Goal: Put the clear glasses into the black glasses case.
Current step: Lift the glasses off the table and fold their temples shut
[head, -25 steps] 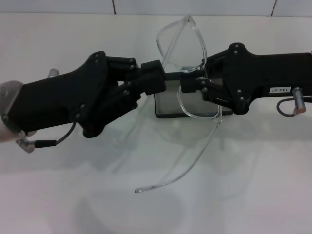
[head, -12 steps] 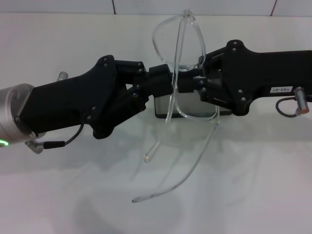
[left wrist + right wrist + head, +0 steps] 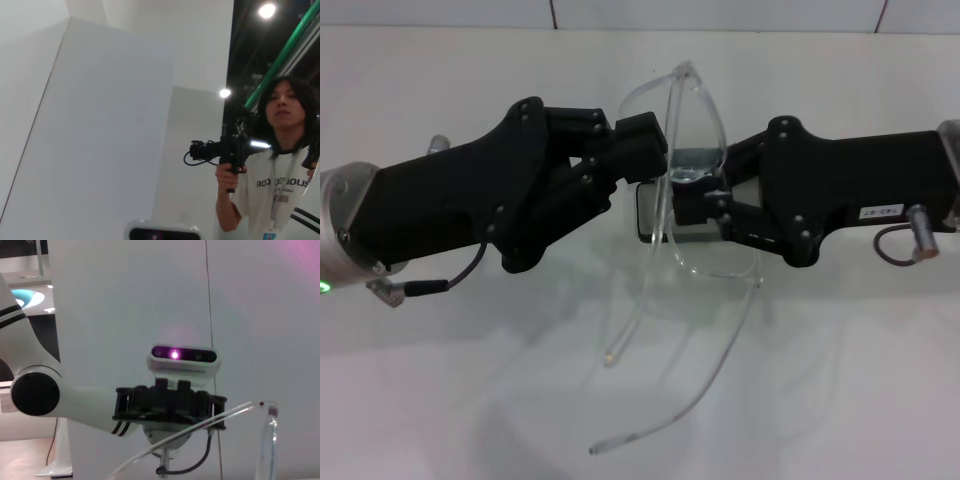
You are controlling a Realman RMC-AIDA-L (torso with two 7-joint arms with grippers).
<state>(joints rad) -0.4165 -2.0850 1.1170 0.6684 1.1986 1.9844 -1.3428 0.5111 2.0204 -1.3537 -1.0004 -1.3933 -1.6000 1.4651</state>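
Nearest the robot, the two long arms of the clear glasses hang down toward the table, their tips free in the air. Above them the lens shield stands roughly upright, held by the right gripper, with the left gripper's tip higher and apart from it. The right gripper is clamped on the glasses at the lower middle of the shield. The left gripper is at the shield's upper left part, its fingers nearly together. Directly behind and beneath the grip, the black glasses case lies open on the table, only its grey lining and left edge showing. By my reading, the glasses' long axis runs near to far while the case lies left to right, so they likely need turning and folding before lowering.
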